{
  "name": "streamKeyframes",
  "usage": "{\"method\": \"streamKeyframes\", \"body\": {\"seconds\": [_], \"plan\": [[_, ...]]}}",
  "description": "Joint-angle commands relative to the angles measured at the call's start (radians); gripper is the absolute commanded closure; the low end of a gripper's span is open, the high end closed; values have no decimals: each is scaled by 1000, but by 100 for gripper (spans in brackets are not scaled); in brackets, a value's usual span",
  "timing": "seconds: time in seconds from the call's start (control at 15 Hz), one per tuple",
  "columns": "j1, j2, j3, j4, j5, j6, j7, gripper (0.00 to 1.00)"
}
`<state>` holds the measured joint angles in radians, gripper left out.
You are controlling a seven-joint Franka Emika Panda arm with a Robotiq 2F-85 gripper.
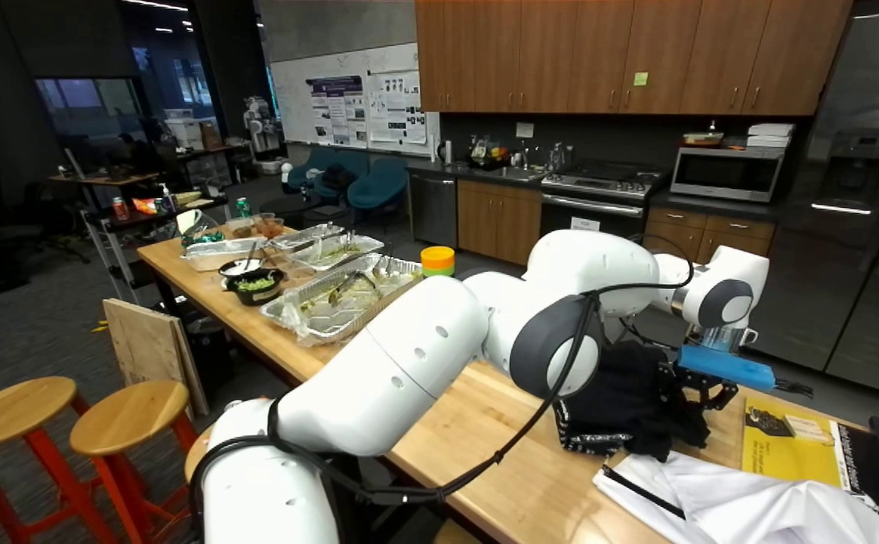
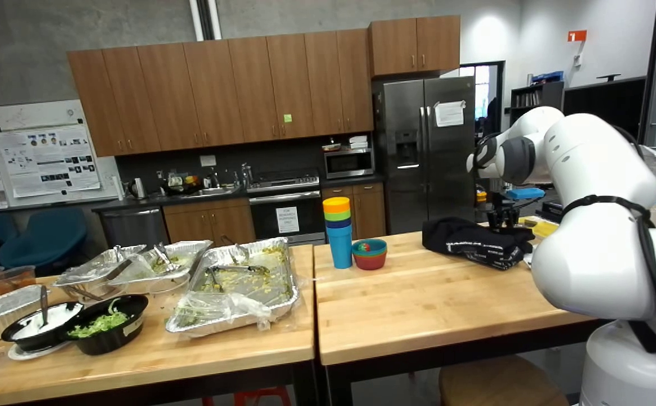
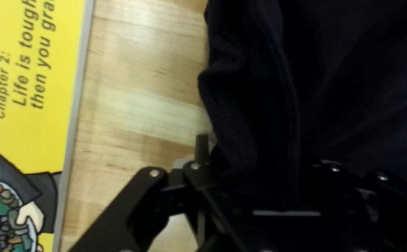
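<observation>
You have the gripper (image 3: 264, 157) with its fingers apart, astride a folded edge of the black cloth (image 3: 357, 70); you can't tell whether they press on it. For a sound pinch, close squarely on a deep fold, not one thin layer. The cloth lies bunched near the long edge of the table (image 2: 418, 304) that faces the oven (image 2: 311, 211). Mind the yellow book (image 3: 49, 70) nearby and the white cloth (image 1: 772, 506) just beside it: snag neither.

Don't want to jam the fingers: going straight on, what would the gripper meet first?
The black cloth, which the downward-pointing gripper may be touching; depth is unclear. The wooden tabletop lies beneath.
</observation>
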<state>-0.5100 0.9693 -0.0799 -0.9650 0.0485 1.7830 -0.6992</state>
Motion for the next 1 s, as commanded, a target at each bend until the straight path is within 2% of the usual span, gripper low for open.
{"method": "streamKeyframes", "body": {"seconds": [0.0,0.2,0.27,0.4,0.93], "plan": [[-7,49,13,52,19,12,5,73],[-2,43,10,61,14,4,17,98],[0,36,9,54,12,6,19,100],[7,10,2,31,-1,20,14,97],[24,-158,7,-87,-18,111,-43,97]]}}
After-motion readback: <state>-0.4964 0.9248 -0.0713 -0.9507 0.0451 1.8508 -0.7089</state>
